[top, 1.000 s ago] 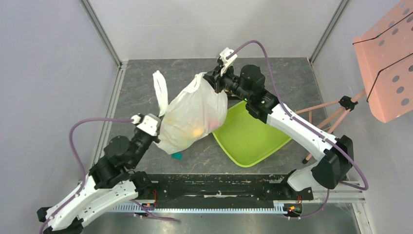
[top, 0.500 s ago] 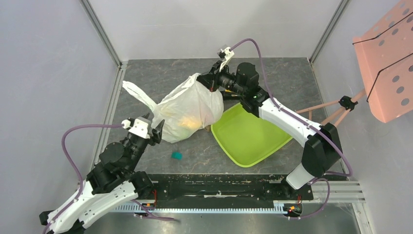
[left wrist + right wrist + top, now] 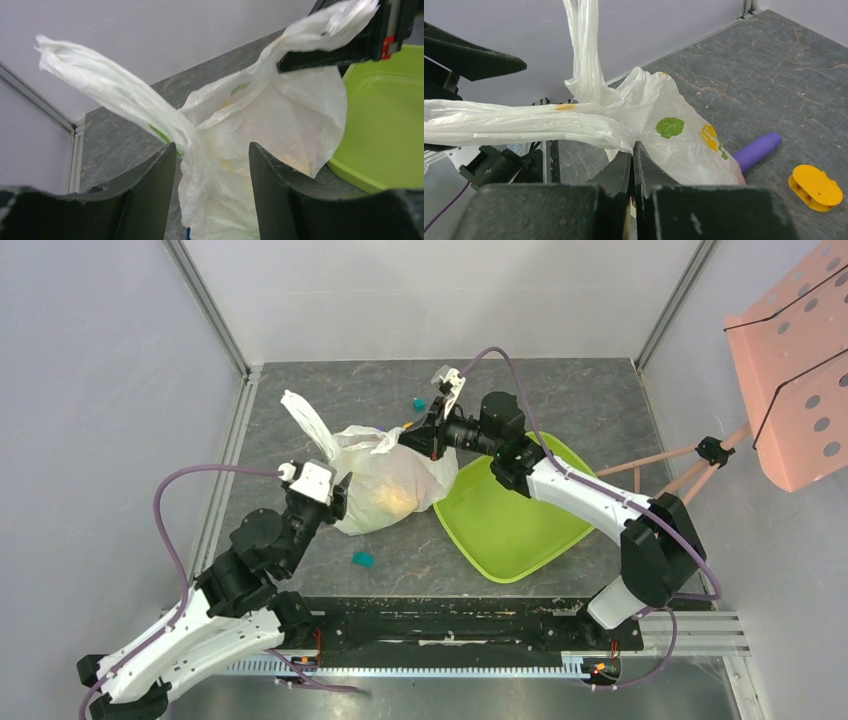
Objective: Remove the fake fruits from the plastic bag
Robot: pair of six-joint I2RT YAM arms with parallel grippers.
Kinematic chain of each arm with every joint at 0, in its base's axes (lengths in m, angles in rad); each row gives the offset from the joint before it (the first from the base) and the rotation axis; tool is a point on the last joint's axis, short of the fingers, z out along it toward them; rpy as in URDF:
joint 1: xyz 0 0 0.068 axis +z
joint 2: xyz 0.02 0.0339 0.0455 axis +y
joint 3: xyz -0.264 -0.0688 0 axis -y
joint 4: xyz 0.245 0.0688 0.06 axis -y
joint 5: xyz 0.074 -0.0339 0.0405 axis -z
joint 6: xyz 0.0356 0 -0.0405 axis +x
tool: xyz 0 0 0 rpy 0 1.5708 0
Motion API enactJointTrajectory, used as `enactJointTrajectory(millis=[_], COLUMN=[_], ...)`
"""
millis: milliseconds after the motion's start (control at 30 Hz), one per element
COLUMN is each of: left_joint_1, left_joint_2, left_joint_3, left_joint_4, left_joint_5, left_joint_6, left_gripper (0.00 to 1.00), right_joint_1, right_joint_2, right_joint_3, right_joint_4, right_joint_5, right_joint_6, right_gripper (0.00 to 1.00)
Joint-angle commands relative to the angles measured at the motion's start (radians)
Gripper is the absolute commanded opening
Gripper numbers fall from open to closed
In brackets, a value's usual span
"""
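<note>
The plastic bag [image 3: 385, 485] lies slumped on the grey table, white with a green leaf and lemon print [image 3: 664, 125]. A faint yellow shape [image 3: 395, 498] shows through its film; the fake fruits are otherwise hidden inside. My right gripper [image 3: 410, 435] is shut on one bunched loop handle, its jaws [image 3: 634, 147] pinching the film. The other handle [image 3: 305, 420] sticks up loose. My left gripper [image 3: 335, 500] is open at the bag's near-left side. In the left wrist view the bag [image 3: 270, 120] bulges just beyond the spread fingertips [image 3: 212, 147], untouched.
A lime-green tray [image 3: 520, 520] lies right of the bag, partly under the right arm. A teal block [image 3: 362, 559] sits in front of the bag, another [image 3: 419, 403] behind it. A purple cylinder [image 3: 756, 150] and an orange block [image 3: 816, 186] lie beyond the bag.
My left gripper has opened and let go of the bag. The right gripper moved down and toward the front with its handle, and the raised bag sank onto the table.
</note>
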Motion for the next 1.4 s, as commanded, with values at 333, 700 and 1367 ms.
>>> enactJointTrajectory(millis=[333,700,1367], left_joint_1=[0.007,0.126,0.135], left_joint_2=[0.341,0.432,0.341], left_joint_3=[0.264,0.319,0.375], left_joint_4=[0.11,0.014,-0.17], left_joint_5=[0.047,0.176,0.525], left_joint_6=[-0.097,-0.284,-0.477], left_gripper=[0.41,0.33,0.02], right_joint_1=[0.002,0.002,0.003], right_joint_2=[-0.195,-0.273,-0.231], right_joint_3=[-0.11,-0.182,-0.137], right_joint_4=[0.097,0.124,0.086], right_joint_5=[0.113,0.149,0.194], right_joint_6=[0.093,0.137,0.139], right_gripper=[0.0,0.0,0.0])
